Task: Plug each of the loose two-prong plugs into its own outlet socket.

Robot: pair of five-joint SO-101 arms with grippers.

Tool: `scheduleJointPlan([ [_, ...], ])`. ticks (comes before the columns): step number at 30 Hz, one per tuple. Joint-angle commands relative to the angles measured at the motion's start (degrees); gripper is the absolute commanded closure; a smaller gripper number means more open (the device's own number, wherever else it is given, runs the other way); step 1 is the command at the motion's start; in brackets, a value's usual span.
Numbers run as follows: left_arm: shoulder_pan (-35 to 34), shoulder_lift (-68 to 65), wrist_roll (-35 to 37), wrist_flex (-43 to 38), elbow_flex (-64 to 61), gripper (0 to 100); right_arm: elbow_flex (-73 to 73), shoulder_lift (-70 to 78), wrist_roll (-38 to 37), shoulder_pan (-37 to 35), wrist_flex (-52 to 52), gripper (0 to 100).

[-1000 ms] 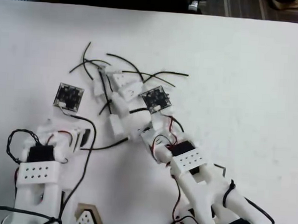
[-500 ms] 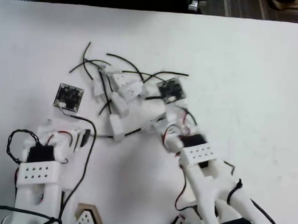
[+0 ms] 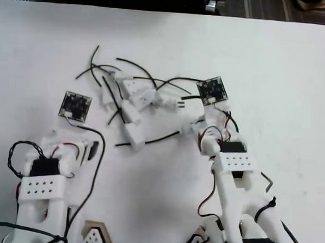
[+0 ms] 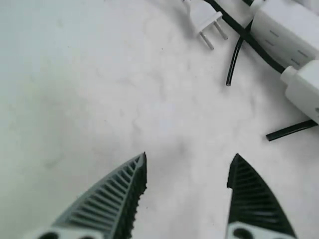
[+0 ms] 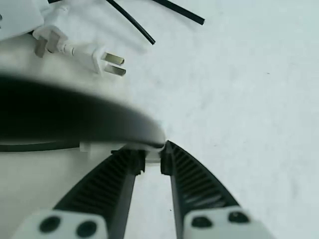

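White outlet blocks (image 3: 136, 90) lie in a heap with black cords at the table's middle; they also show in the left wrist view (image 4: 289, 35). A loose white two-prong plug (image 3: 178, 105) lies flat just right of the heap (image 5: 102, 62) (image 4: 203, 20). To the right of this plug my right gripper (image 3: 199, 123) (image 5: 153, 149) is shut on a small white plug end (image 5: 149, 148) of a black cord (image 3: 150, 138). My left gripper (image 4: 187, 169) stands open over bare table at the lower left (image 3: 87, 149), well short of the heap.
Several loose black cord ends (image 3: 105, 69) fan out behind the heap. A wooden-rimmed white piece (image 3: 94, 236) sits at the front edge between the arms. The white table (image 3: 285, 68) has free room on its right and far side.
The right arm swung to the right and away, pulling the black cord with it; the loose plug now shows at the heap's right edge. The left arm has not moved.
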State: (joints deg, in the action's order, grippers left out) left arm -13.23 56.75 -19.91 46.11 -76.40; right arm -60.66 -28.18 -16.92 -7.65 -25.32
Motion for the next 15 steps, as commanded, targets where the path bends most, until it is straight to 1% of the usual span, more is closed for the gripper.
scheduleJointPlan([
  [1,-0.48,1.1,-0.09,-1.14,0.18,73,1.05,0.04,-0.44,-1.63,-0.31,98.1],
  [5,-0.48,1.1,-0.09,-1.14,0.18,73,0.18,1.01,-0.44,-2.07,-0.31,97.9],
  [12,-0.48,1.1,-0.09,-1.14,0.18,73,3.87,13.14,-0.35,-1.71,0.13,97.8],
  [15,-0.48,1.1,-0.09,-1.14,0.09,73,5.8,15.43,-0.35,-1.71,-0.31,97.8],
])
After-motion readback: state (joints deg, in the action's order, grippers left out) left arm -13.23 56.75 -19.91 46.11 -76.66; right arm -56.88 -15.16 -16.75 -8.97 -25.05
